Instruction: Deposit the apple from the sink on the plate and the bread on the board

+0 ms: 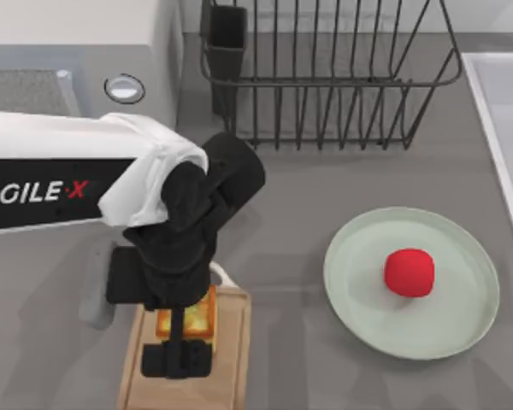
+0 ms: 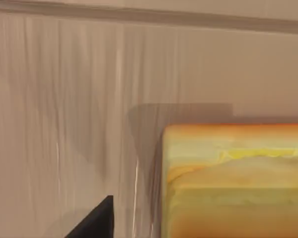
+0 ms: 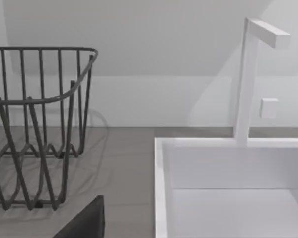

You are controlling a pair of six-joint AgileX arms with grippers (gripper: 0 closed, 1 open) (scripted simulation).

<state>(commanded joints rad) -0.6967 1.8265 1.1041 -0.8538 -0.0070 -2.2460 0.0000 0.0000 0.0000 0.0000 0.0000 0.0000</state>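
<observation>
Left hand (image 1: 181,337) open and empty, over bread on board (image 1: 227,367).

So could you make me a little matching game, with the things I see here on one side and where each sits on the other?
Things:
1. apple
2. bread
3. dish rack
4. sink

Places:
A. at the table's right edge
B. on the wooden board, under the left gripper
C. on the mint-green plate
D. at the back of the countertop

Pairs: 1-C, 2-B, 3-D, 4-A
</observation>
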